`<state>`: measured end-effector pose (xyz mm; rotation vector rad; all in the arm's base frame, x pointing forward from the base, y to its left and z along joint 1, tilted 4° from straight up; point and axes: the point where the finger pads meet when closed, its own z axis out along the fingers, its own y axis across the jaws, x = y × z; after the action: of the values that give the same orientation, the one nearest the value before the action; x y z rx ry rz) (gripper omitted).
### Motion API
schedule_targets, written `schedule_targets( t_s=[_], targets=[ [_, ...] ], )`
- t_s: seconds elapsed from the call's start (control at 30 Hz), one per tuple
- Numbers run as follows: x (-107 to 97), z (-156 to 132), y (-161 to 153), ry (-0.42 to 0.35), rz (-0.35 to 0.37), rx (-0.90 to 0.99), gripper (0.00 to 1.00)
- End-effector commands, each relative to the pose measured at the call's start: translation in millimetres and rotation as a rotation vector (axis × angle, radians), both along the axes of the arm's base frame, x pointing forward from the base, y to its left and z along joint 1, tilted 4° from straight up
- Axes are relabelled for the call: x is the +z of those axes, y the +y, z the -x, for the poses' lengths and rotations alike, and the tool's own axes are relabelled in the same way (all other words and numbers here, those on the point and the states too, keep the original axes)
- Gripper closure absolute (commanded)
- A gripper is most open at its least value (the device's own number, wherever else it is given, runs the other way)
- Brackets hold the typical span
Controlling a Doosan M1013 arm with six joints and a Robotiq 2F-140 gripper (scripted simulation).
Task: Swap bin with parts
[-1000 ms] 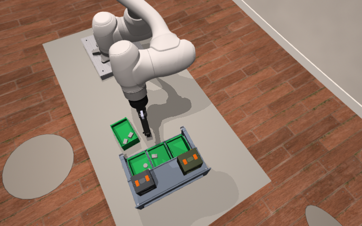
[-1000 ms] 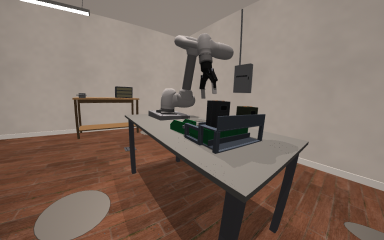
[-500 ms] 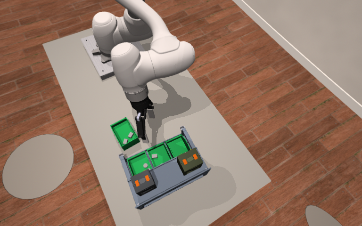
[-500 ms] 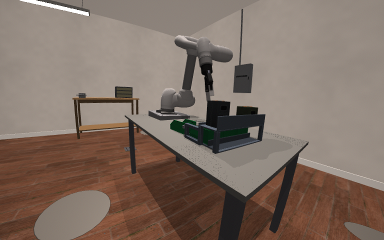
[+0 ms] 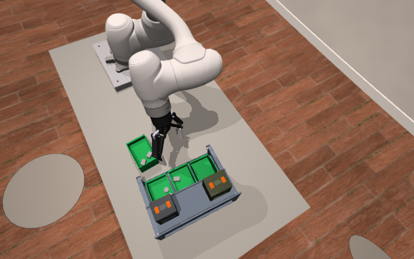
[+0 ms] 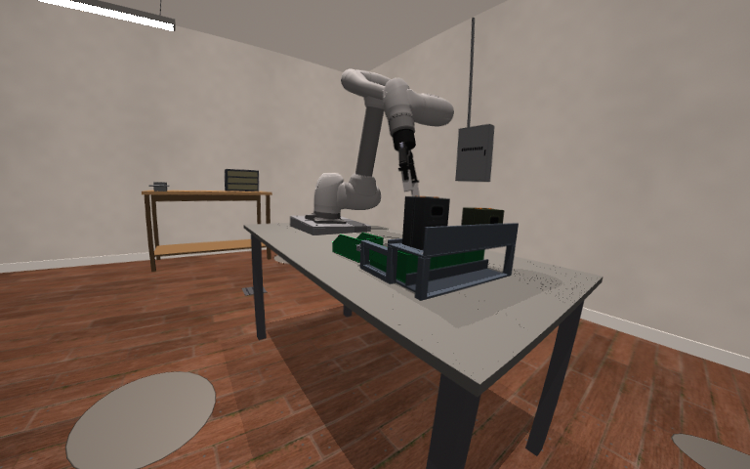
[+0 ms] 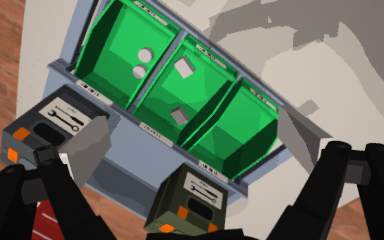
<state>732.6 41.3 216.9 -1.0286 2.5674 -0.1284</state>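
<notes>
"What's leftmost?"
"The bin with parts (image 5: 137, 149) (image 6: 345, 247), upright on the table (image 5: 107, 128) (image 6: 343, 277), two blocks inside."
"And next?"
"The gripper (image 5: 171, 146) (image 6: 412, 189) (image 7: 192, 126), fingers spread wide, holding nothing, above the far side of the shelf (image 5: 192, 199) (image 6: 470, 238) (image 7: 135, 152)."
"The empty bin?"
"Rightmost of three green bins there, behind the olive case (image 5: 217, 185) (image 6: 482, 215) (image 7: 187, 200); the empty bin (image 5: 202, 167) (image 7: 235, 130) sits in its slot."

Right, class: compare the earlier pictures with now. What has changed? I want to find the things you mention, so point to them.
The open gripper (image 5: 171, 142) (image 6: 410, 191) has turned about its own axis and come lower above the table (image 5: 107, 128) (image 6: 343, 277). Nothing was grasped or released. The bins and the two toolboxes (image 5: 164, 209) (image 5: 217, 184) (image 6: 426, 221) (image 6: 482, 216) (image 7: 55, 125) (image 7: 190, 200) stayed put.
</notes>
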Motion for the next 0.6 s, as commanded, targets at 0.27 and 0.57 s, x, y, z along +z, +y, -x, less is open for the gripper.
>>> schedule_targets(
  t_s=[0.27, 0.57],
  targets=[
    [-7.2, -5.8, 3.3, -0.026, -0.092, -0.227, 0.0],
    [-10.5, -8.3, 4.7, -0.038, -0.14, -0.33, 0.0]
  ],
)
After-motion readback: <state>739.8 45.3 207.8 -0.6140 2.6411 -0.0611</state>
